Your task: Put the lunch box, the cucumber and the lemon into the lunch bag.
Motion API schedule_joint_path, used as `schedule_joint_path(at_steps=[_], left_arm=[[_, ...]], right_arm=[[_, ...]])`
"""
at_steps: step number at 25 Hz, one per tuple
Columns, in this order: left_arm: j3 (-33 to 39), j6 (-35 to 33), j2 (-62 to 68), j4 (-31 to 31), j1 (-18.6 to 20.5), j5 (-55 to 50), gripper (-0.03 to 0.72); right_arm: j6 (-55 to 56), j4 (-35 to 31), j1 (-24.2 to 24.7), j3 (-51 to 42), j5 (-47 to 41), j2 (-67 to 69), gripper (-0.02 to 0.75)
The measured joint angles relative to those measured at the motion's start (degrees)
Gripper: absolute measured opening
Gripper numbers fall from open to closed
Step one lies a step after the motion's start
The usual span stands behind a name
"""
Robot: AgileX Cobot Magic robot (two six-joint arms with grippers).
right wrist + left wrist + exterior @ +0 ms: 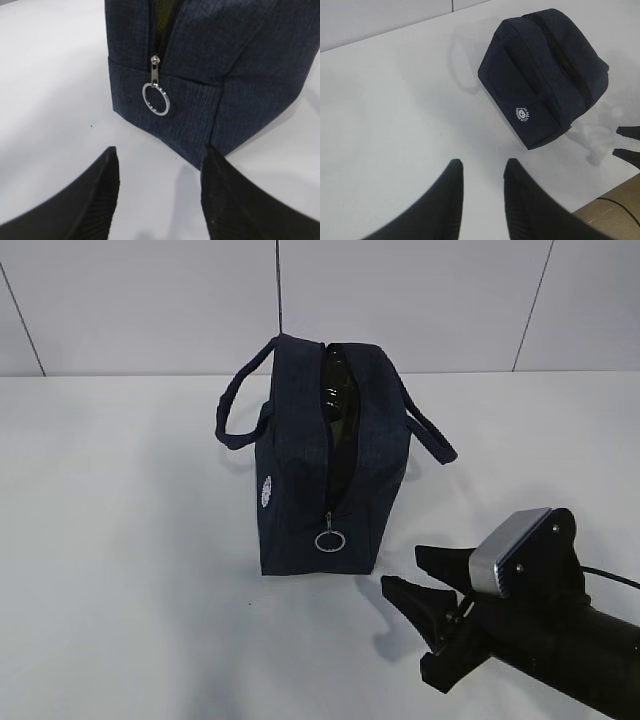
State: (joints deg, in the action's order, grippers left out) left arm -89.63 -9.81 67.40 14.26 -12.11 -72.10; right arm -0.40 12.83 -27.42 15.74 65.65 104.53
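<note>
In the exterior view, the lunch bag [325, 465] stands upright on the white table [120, 590], with its zipper open along the top. Something dark green and shiny shows inside the opening; I cannot tell what it is. The lunch box, the cucumber and the lemon are not seen outside the bag. The right gripper [415, 597] is just beside the bag's near end, its fingers spread and holding nothing.

In the left wrist view, the left gripper [482, 172] hovers over bare table, well apart from the bag, its fingers parted and empty. A small round white logo [522, 113] sits on the bag's side; its writing is too small to read.

In the right wrist view, the metal ring pull [155, 99] hangs low on the bag's end, ahead of the open fingers. The fabric looks soft and light, so I judge the bag will slide or fold if pushed; the ring pull or a handle [235, 405] is the best place to hold.
</note>
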Motion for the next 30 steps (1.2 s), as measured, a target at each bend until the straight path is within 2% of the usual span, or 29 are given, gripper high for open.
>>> schedule_joint_path(at_steps=[15,21,30], left_arm=[[0.0,0.0,-0.4,-0.3,0.0,-0.1,0.205],[0.0,0.0,-0.4,-0.3,0.0,-0.1,0.204],[0.0,0.0,-0.4,-0.3,0.0,-0.1,0.204]], right_arm=[[0.0,1.9,0.0,5.8,0.0,6.5,0.404],[0.4,5.1,0.0,8.1,0.0,7.7,0.404],[0.4,5.3,0.0,11.4,0.0,10.7,0.404]])
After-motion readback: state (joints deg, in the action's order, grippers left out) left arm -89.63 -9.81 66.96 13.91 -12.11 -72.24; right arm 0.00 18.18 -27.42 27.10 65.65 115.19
